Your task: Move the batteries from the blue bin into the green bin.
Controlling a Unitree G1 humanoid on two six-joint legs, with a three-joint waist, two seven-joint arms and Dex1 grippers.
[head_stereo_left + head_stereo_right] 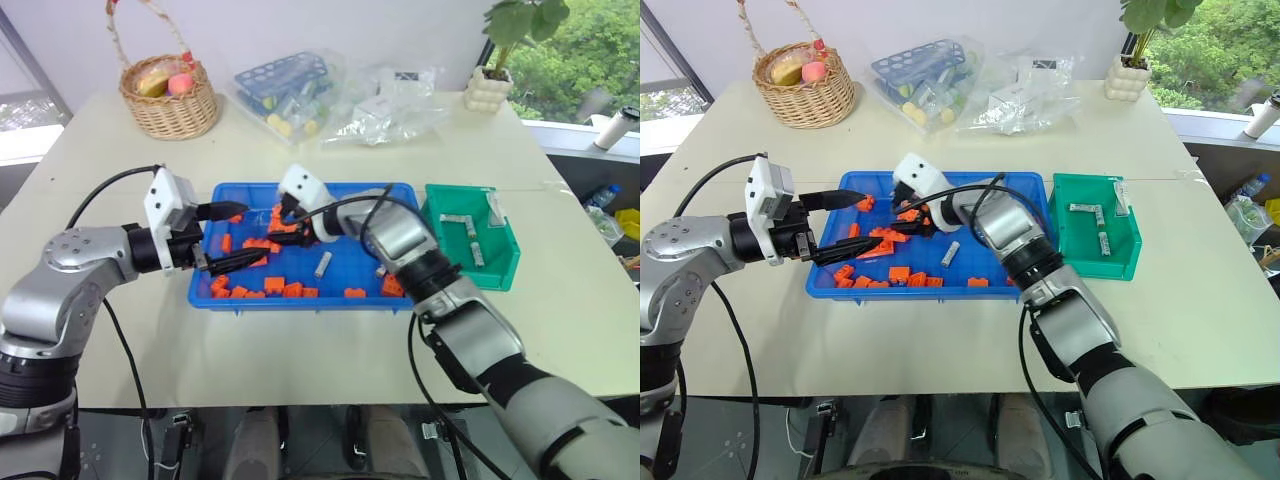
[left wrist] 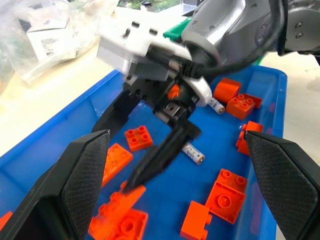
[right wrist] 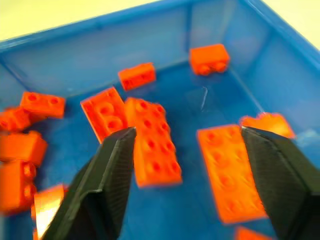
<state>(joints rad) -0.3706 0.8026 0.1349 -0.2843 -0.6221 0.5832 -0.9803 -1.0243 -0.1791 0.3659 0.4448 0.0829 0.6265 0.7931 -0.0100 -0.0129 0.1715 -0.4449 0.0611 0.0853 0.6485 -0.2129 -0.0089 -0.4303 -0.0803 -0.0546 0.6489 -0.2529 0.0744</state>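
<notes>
Left eye view: right gripper (image 1: 287, 212) over blue bin (image 1: 400, 293), jaws wide apart, empty, likely searching among orange bricks (image 1: 283, 289). Left gripper (image 1: 226, 236) parted, empty, hovers at bin's left end. Batteries (image 1: 323, 264) lie mid-bin; others already in green bin (image 1: 506, 267).

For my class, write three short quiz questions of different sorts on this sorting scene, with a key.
1. True or false: the green bin already holds batteries.
2. Multiple choice: the right tool hangs over A) the wicker basket B) the blue bin C) the green bin.
3. Fill in: the left tool holds ____.

Key
1. True: several batteries lie inside.
2. B: it is open above orange bricks, with one battery lying loose nearby.
3. Nothing: it is open and empty at the blue bin's left end.
</notes>
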